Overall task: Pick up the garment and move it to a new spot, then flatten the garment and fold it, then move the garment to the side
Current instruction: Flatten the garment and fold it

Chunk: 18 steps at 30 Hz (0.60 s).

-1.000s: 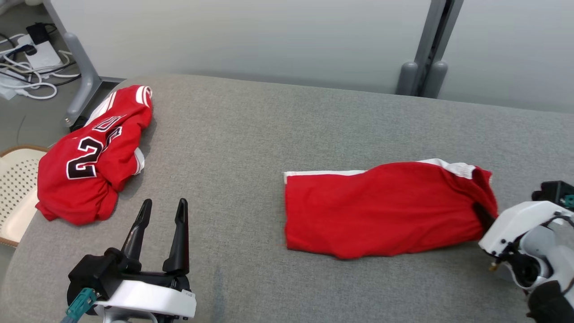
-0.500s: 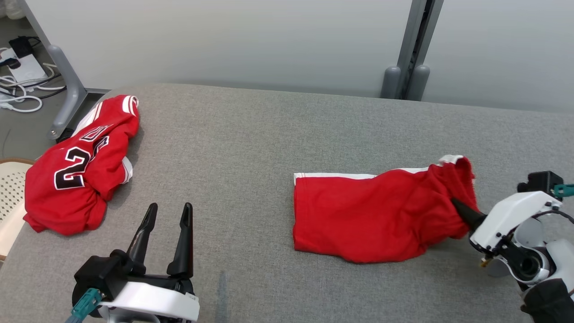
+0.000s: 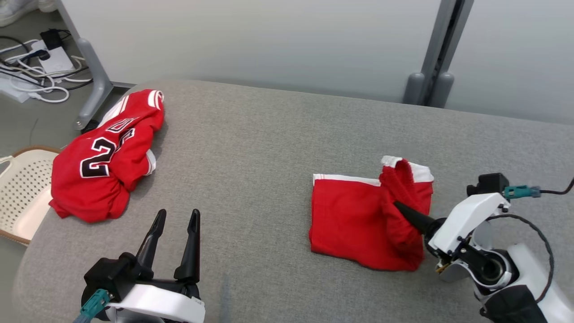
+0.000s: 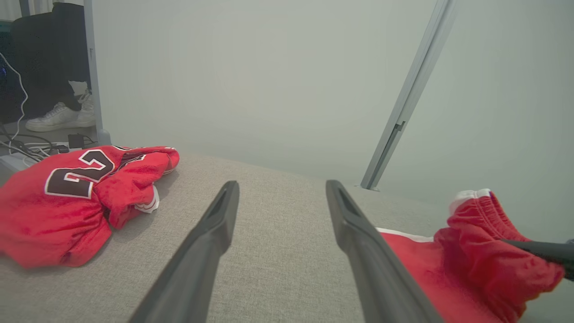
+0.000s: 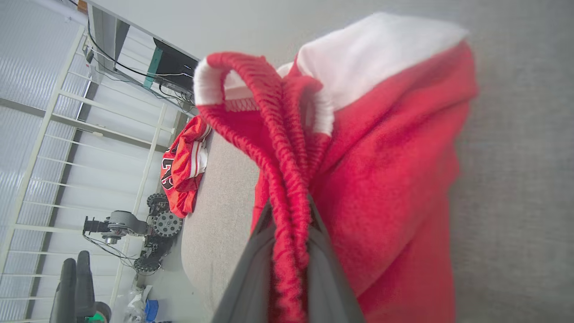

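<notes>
The red garment point(image 3: 350, 220) hides the right claw point(image 3: 398, 206) at its tips, and the basket point(image 3: 20, 197) is cropped.

You get bright, soft, even light; the jersey point(image 3: 103, 157) throws only a faint shadow on the table point(image 3: 251, 148) to its right. Your right wrist view blurs the garment point(image 5: 394, 179), most at its white band.

Two claws point(image 3: 178, 211) point(image 3: 397, 205), one jersey point(image 3: 105, 184), one basket point(image 3: 20, 188), one pair of shorts point(image 3: 350, 220)
</notes>
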Tool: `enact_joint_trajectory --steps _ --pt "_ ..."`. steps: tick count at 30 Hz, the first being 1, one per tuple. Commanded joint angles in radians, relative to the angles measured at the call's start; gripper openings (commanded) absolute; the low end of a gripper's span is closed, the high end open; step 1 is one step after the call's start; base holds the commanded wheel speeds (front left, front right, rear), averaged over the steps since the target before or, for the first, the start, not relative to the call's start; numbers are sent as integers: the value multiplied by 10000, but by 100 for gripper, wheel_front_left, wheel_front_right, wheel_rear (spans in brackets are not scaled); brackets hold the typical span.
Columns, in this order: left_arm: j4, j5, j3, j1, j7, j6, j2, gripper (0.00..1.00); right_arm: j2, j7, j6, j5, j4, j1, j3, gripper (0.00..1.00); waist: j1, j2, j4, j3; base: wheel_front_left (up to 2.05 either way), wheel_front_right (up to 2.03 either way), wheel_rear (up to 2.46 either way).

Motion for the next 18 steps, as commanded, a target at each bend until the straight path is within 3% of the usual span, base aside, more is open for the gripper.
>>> enact_joint_trajectory --steps 1,6,18 --pt "62 -51 0 -133 -47 -69 -17 100 89 80 6 85 102 16 -36 0 0 -1 147 -29 0 0 0" --pt "181 -77 -7 -195 -66 -148 -22 100 523 204 6 233 625 -275 -56 0 0 -1 596 -36 0 0 0" --pt "304 -28 -34 -140 -120 -226 -57 100 796 102 6 -45 1873 -953 -81 0 0 -1 1272 51 0 0 0"
